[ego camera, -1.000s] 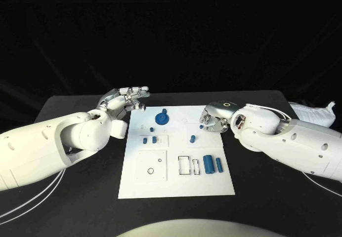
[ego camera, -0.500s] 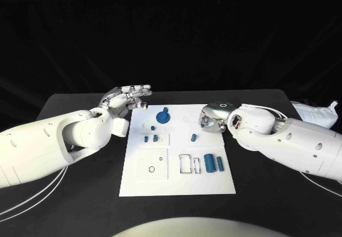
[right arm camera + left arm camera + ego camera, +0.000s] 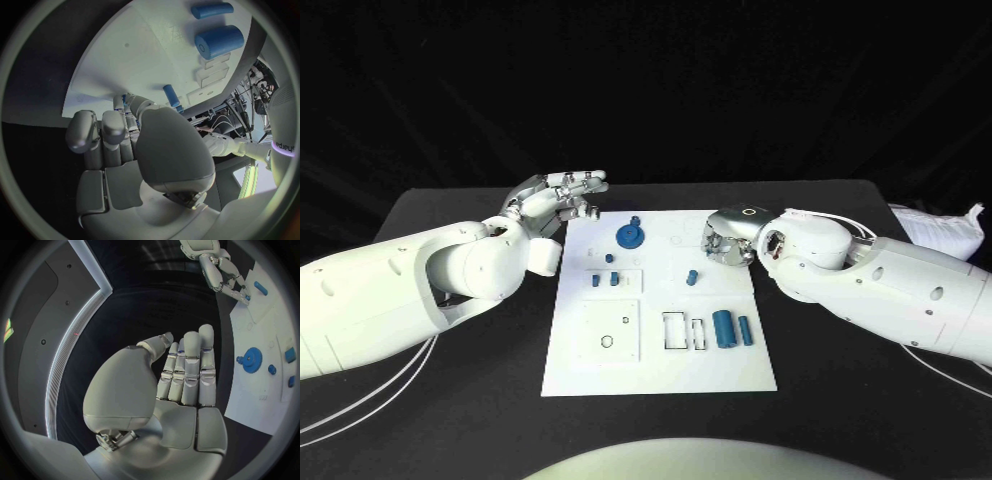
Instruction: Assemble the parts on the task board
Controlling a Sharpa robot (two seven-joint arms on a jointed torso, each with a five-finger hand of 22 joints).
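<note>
Black table (image 3: 473,400) under me, white task board (image 3: 661,370) centre. My left hand (image 3: 564,195) hovers at the board's 10 o'clock corner, fingers apart, empty. My right hand (image 3: 728,243) sits at its 2 o'clock edge, fingers curled; grip unclear. Blue parts: gear (image 3: 630,236), big cylinder (image 3: 723,328) at 5. Judged: approach step; next needs a pinch. Right hand has crept boardward.

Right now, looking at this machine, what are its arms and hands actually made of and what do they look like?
Both arms are bulky, smooth, rounded white shells with small dark dots on them. The left arm trails thin white cables along the black table. The left hand is white with silver metal joints and the right hand has a silver back, both with jointed, segmented fingers. The right arm has a pale ring at the wrist and the body has dark lettering, unreadable here, near a purple band.
</note>
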